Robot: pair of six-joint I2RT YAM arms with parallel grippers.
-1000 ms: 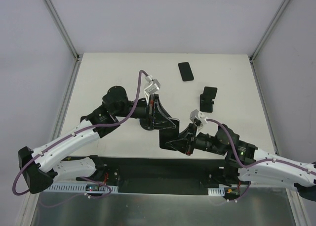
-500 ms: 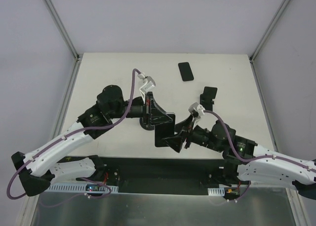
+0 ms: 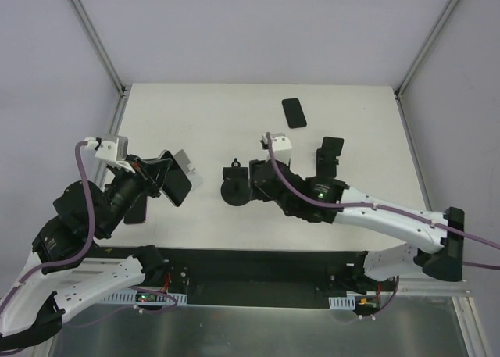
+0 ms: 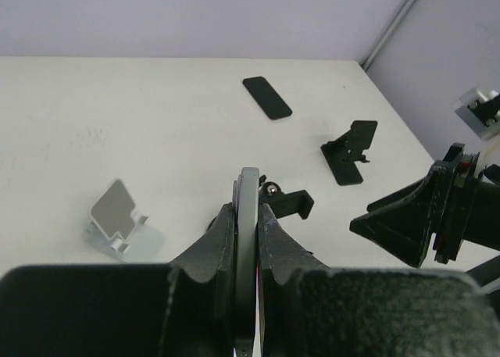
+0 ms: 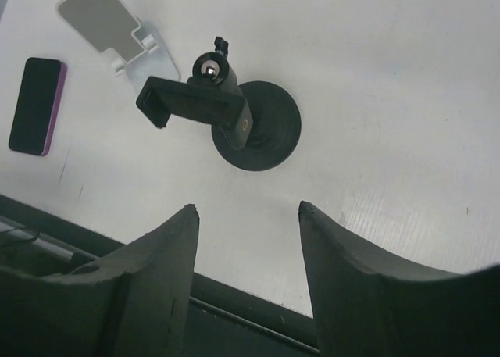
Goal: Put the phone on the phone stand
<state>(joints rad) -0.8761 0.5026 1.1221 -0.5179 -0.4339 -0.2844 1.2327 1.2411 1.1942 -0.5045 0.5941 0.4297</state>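
Top cam: my left claw (image 3: 166,179) is clamping the phone (image 3: 178,189), well left of the phone stand (image 3: 330,155) that's sitting on the counter (image 3: 195,123). Left wrist cam: fingers (image 4: 221,236) are pinching the phone edge-on. Right wrist cam: right claw (image 5: 248,208) is hanging wide open, holding nothing.

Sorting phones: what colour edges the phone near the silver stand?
The phone is purple-edged; right wrist view.

phone (image 4: 249,181) clamped edge-on in the left gripper (image 4: 247,208) shows only its thin rim, lower end buried in the grip; a second phone (image 3: 137,211) lies half hidden beneath that hand.
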